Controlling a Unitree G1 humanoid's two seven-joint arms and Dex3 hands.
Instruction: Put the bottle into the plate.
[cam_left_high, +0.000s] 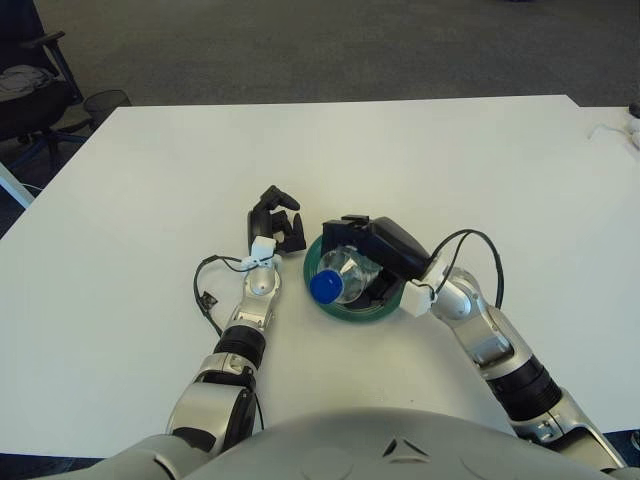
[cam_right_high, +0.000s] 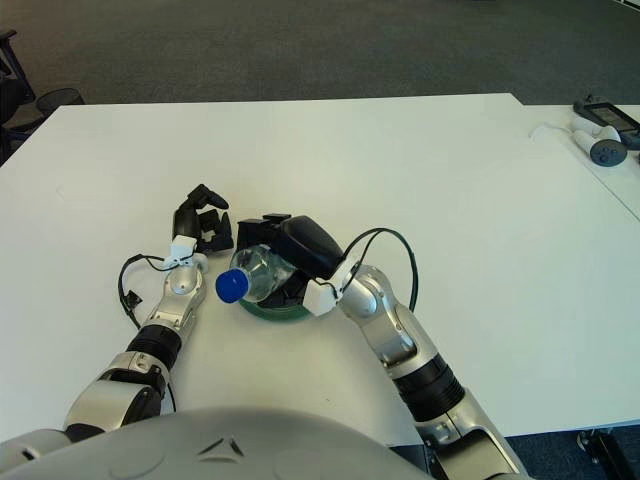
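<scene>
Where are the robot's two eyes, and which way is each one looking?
Left eye view: sits on the head, looks forward and down at the white table; shows both arms and the chest's top edge.
Right eye view: sits just beside it, same direction; shows the same body parts, shifted left in the picture.
Both share: right hand holding the bottle over the green plate, and left hand beside the plate on its left.
</scene>
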